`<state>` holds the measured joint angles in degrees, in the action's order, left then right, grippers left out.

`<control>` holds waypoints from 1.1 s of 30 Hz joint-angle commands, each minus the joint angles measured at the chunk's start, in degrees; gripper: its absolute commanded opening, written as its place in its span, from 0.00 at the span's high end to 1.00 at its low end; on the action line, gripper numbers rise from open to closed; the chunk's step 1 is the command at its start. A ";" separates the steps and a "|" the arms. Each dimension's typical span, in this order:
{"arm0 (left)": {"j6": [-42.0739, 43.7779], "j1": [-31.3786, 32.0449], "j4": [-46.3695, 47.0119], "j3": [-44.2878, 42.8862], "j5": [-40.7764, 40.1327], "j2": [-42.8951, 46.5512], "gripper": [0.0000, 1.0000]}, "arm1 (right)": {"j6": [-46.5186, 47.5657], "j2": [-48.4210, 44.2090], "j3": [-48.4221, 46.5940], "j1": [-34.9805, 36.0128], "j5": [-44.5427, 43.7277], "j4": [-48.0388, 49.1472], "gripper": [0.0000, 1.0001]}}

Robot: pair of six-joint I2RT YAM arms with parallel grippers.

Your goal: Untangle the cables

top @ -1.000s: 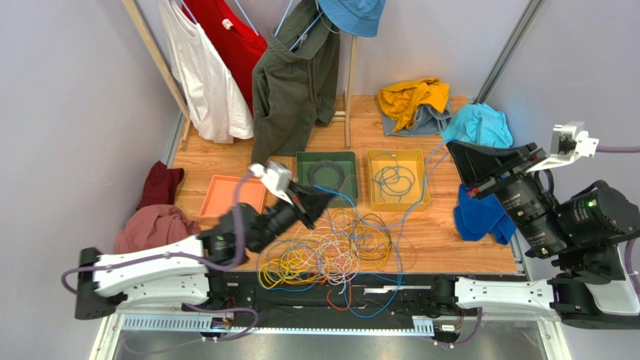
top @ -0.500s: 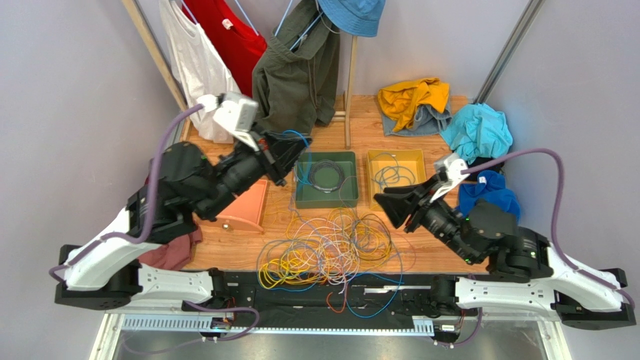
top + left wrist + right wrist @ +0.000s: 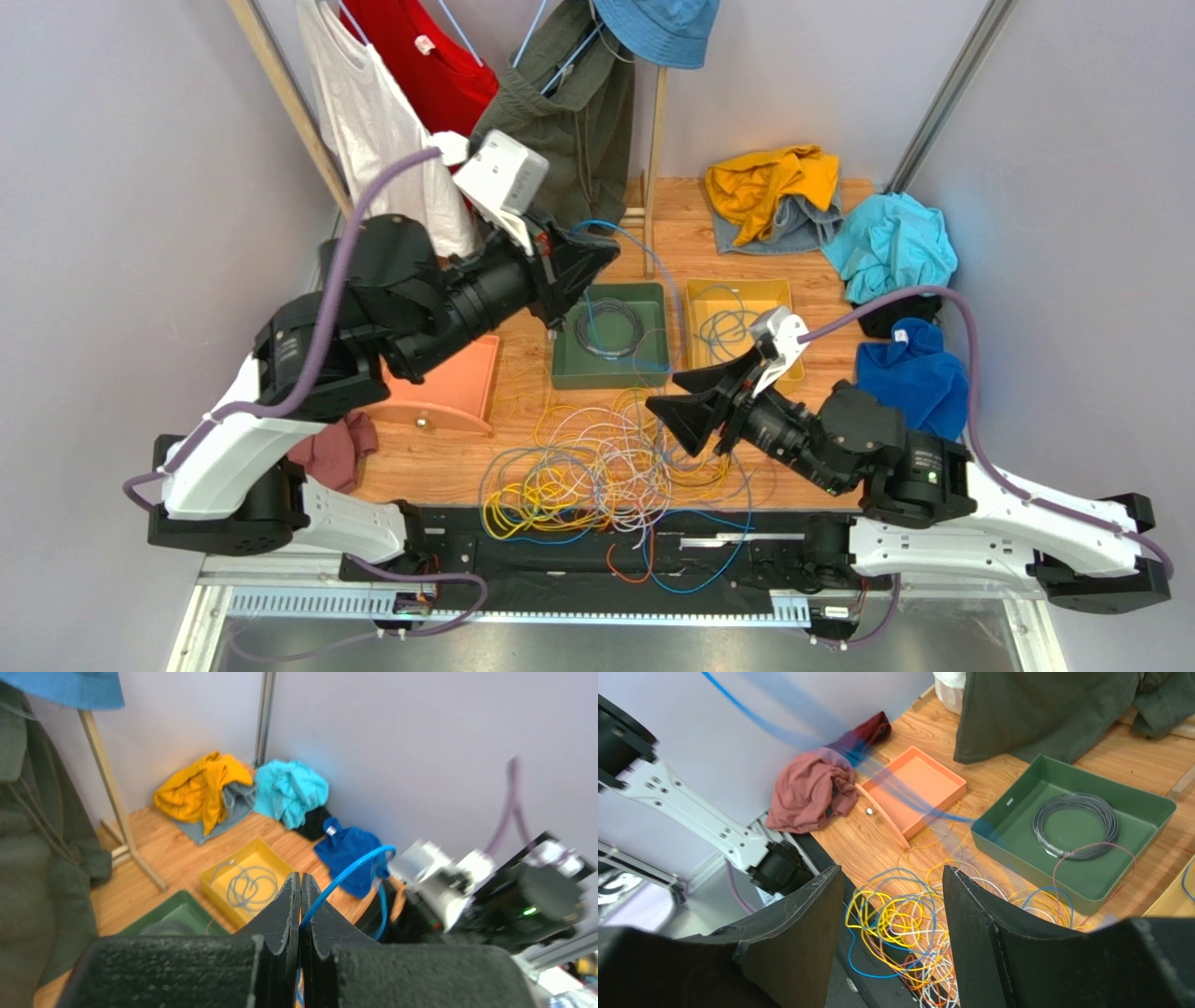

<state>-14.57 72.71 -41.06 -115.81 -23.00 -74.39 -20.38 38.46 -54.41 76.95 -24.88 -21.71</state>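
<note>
Many cables (image 3: 610,469) lie tangled at the near middle of the table (image 3: 421,476). One blue cable (image 3: 351,871) runs up to the left gripper (image 3: 300,903), high above the green tray's (image 3: 606,378) far edge, its jaws pinched tight on it. The right gripper (image 3: 892,931) hovers over the tangle's right side, jaws wide apart, holding nothing.

Wooden tabletop (image 3: 522,399): loose tangle of thin yellow, blue, white and orange cables (image 3: 603,469) at six o'clock, green plastic tray (image 3: 606,381) centre, yellow plastic tray (image 3: 737,286) at its three, orange plastic tray (image 3: 449,399) tilted at nine. Crumpled mustard garment (image 3: 772,182) at one, turquoise cloth (image 3: 891,245) at two, blue cloth (image 3: 912,378) at three, dusty-pink cloth (image 3: 337,448) at eight.
</note>
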 commanded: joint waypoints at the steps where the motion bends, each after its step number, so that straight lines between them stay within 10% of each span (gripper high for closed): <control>1: 1.74 0.07 -0.95 -7.40 3.31 -1.98 1.00 | -0.45 -0.05 3.69 -0.04 -2.18 4.40 0.41; 33: 4.37 0.07 -4.03 -20.16 4.37 -5.68 1.00 | -5.55 -1.19 17.41 -0.04 -11.42 6.51 0.49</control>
<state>-12.21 72.71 -45.21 -134.74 -18.33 -80.82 -24.29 39.18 -36.71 76.95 -36.58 -18.13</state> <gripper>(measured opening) 0.017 0.493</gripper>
